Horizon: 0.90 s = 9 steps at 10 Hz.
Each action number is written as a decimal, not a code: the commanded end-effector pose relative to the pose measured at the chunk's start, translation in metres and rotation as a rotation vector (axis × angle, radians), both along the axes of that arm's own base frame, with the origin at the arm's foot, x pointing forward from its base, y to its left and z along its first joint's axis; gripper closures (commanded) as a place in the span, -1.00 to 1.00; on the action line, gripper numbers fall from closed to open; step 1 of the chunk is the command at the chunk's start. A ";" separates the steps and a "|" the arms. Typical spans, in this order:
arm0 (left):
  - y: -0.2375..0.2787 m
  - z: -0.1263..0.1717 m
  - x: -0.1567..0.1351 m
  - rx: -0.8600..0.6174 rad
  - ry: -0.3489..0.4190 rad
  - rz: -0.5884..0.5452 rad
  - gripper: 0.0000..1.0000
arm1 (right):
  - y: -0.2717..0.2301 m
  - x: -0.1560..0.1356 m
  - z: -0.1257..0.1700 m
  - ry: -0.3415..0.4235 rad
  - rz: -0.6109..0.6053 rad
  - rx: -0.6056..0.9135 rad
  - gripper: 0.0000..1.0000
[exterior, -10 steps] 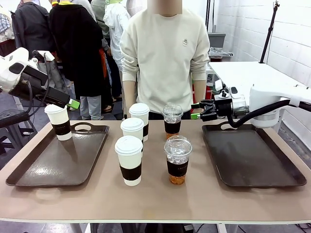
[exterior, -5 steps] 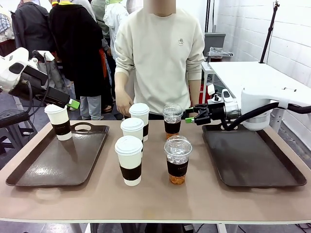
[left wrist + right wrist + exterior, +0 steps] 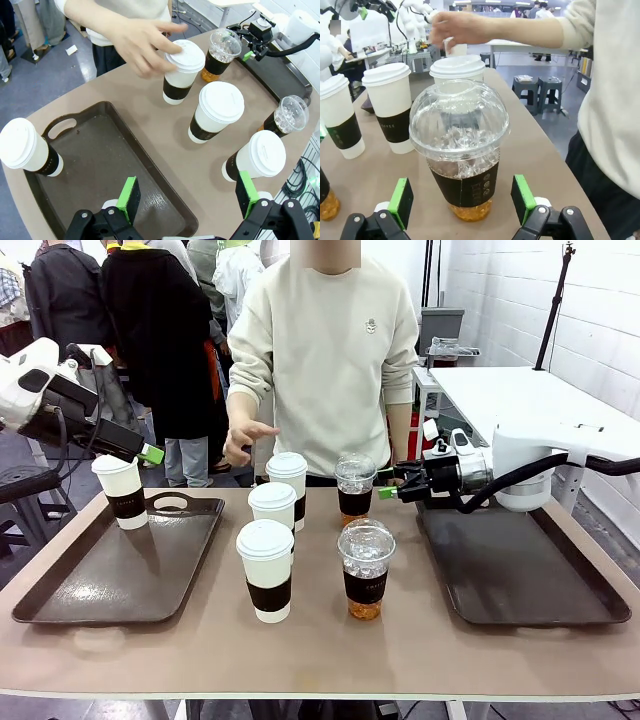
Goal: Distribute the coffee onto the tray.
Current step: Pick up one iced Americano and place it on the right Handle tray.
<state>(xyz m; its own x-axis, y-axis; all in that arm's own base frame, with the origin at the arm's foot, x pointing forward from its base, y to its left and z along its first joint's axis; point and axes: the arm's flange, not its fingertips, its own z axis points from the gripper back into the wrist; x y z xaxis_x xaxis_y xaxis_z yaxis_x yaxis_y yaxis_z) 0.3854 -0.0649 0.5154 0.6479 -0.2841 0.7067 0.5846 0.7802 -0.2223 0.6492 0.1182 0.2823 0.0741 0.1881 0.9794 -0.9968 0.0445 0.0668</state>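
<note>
Holding right end effector (image 3: 383,483) wide open, empty, just short of iced cup (image 3: 355,490). Risking spill if clipping it off-centre or squeezing thin plastic hard.

Robot arms, grippers and the person's clothing: appearance

Left arm (image 3: 28,380): glossy white rounded shells and a black wrist section, with a thin black cable (image 3: 62,445) at its side. Right arm (image 3: 540,440): same white shells, with a thick black cable (image 3: 520,478) running along the wrist. Left gripper (image 3: 187,196): black linkage fingers with bright green pads (image 3: 129,199) and silver screw heads (image 3: 81,215) at the knuckles. Right gripper (image 3: 462,200): same build, with green pads (image 3: 522,198) and round screw heads (image 3: 566,211) on black links. Person: cream sweatshirt (image 3: 330,370) with long sleeves and a small emblem (image 3: 372,327) on the chest, and a dark garment (image 3: 580,200) below it.
</note>
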 end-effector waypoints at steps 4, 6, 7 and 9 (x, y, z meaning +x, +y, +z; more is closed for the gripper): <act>0.002 -0.001 0.001 -0.011 0.004 -0.002 -1.00 | 0.012 0.014 -0.014 0.022 0.020 0.027 -1.00; 0.002 -0.001 0.001 -0.011 0.004 -0.002 -1.00 | 0.018 0.014 -0.015 0.021 0.034 0.026 -1.00; 0.002 -0.001 0.001 -0.011 0.004 -0.002 -1.00 | 0.021 0.014 -0.017 0.021 0.041 0.021 -1.00; 0.002 -0.001 0.001 -0.011 0.004 -0.002 -1.00 | 0.029 0.015 -0.021 0.029 0.058 0.018 -1.00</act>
